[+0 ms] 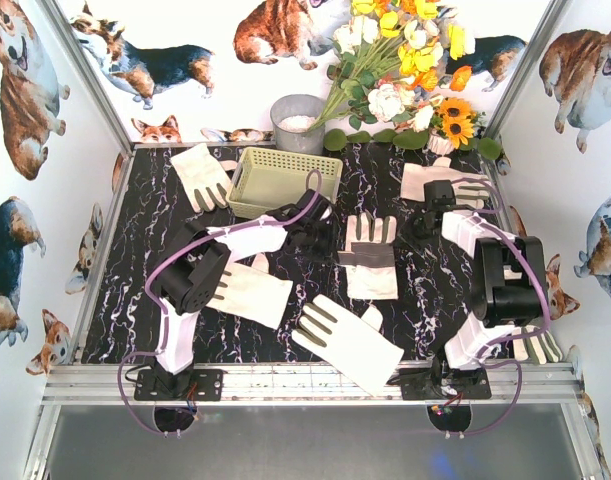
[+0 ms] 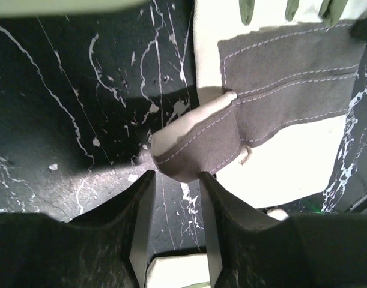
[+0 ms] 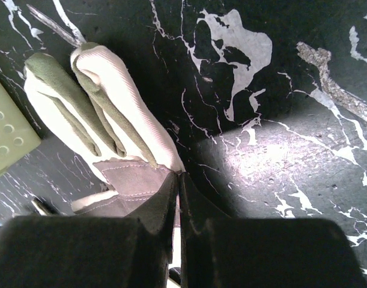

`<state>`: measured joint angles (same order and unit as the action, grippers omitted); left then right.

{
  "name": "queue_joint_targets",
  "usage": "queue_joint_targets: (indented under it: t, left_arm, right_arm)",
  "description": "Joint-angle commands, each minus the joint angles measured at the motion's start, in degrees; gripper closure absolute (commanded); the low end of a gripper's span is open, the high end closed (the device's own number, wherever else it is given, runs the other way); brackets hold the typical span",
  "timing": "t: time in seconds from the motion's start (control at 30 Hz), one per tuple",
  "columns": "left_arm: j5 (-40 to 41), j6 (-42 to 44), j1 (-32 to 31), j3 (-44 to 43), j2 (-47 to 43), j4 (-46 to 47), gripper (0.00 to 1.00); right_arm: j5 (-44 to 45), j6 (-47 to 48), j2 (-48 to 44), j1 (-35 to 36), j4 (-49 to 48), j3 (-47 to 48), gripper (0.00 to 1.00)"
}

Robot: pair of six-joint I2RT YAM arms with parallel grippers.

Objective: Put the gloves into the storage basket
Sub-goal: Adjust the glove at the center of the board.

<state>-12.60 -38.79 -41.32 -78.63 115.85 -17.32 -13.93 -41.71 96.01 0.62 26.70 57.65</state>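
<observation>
The storage basket (image 1: 285,180) stands at the back, left of centre, and its corner (image 3: 6,132) shows in the right wrist view. A cream glove with grey patches (image 1: 370,255) lies flat mid-table. My left gripper (image 1: 330,240) is at its left side, jaws part open, with the grey thumb tip (image 2: 192,150) just at the ends of my fingertips (image 2: 177,175). My right gripper (image 1: 410,232) is shut, its tips (image 3: 178,175) at the same glove's (image 3: 111,114) right edge. Other gloves (image 1: 250,290) lie at the back left (image 1: 203,175), back right (image 1: 440,180), front centre (image 1: 345,340) and under my left arm.
A round grey pot (image 1: 298,122) and a bunch of artificial flowers (image 1: 405,60) stand along the back wall. Printed walls close in the black marble table (image 1: 145,250) on three sides. Part of another glove (image 1: 537,345) shows by the right arm's base.
</observation>
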Motion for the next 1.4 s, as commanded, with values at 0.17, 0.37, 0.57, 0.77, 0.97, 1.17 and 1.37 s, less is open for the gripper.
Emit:
queue_joint_targets:
  t: [0.17, 0.37, 0.57, 0.77, 0.97, 1.17, 1.37]
  left_arm:
    - [0.91, -1.95, 2.12, -0.6, 2.19, 4.39, 0.82]
    - [1.79, -1.9, 3.02, -2.36, 3.58, 4.51, 0.99]
    - [2.4, -3.28, 5.11, -2.4, 4.16, 5.29, 1.0]
    - [1.53, -3.62, 5.38, -2.25, 4.65, 6.06, 0.99]
    - [1.96, -2.85, 5.4, -2.14, 3.34, 4.97, 0.79]
    - [1.5, -1.84, 5.37, -1.87, 0.54, 3.84, 0.59]
    - [2.32, -0.49, 5.07, 0.24, -4.86, 1.95, 0.46]
  right_arm:
    - [-0.37, -0.68, 2.88, 0.13, -3.23, 2.7, 1.0]
    - [-0.56, 0.5, 5.49, 0.45, -4.37, 5.54, 1.0]
    - [-0.7, 2.82, 8.21, 0.7, -4.1, 8.76, 1.0]
    - [-1.21, 4.58, 9.5, 0.7, -2.56, 9.52, 1.0]
    - [-0.88, 6.55, 8.3, 0.7, -1.68, 9.82, 0.83]
    - [-1.13, 7.95, 5.74, 0.71, -1.36, 10.79, 0.65]
    - [-1.14, 10.07, 2.08, 0.57, 0.01, 11.46, 0.46]
